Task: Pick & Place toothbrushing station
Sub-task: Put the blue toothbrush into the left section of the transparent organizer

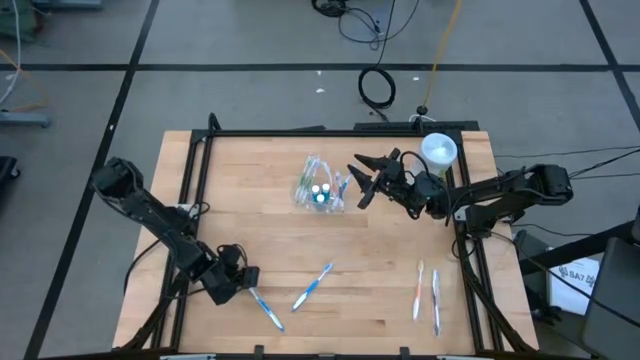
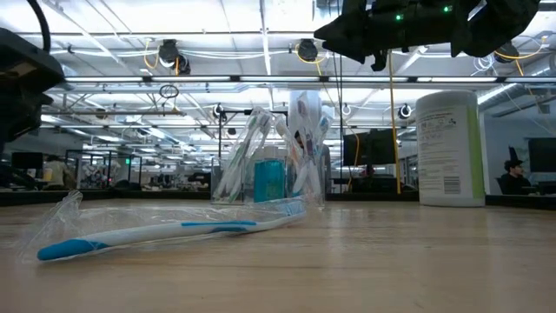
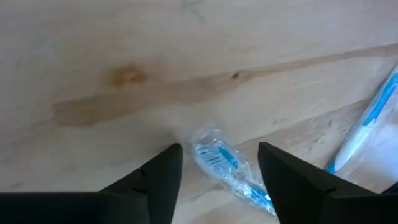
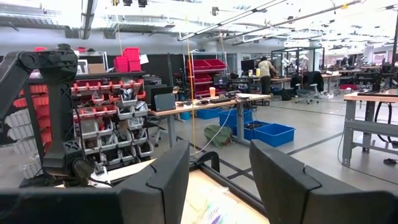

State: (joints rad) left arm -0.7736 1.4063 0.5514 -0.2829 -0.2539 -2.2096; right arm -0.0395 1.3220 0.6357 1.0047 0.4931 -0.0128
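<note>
A wooden desk is sitting under two dark robot arms. One clear toothbrushing station is standing upright near the far middle of the desk, holding several toothbrushes and a teal item; the exact number inside is hard to make out through the glinting plastic.

Four loose toothbrushes are lying along the near part of the desk. One wrapped blue toothbrush is lying just beside the left claw. A second blue and white toothbrush is lying near the middle. Two more, one orange toothbrush and one pale toothbrush, are lying side by side towards the right.

The left claw is hovering low over the near left of the desk with its fingers spread apart, gripping nothing; the wrapped brush head is showing between them on the wood.

The right claw is hanging in the air just beside the station, on its right, with its fingers apart and nothing between them.

One white cylindrical canister is standing at the far right corner. In the low view the nearest toothbrush is partly blurred by its crinkled wrapper.
</note>
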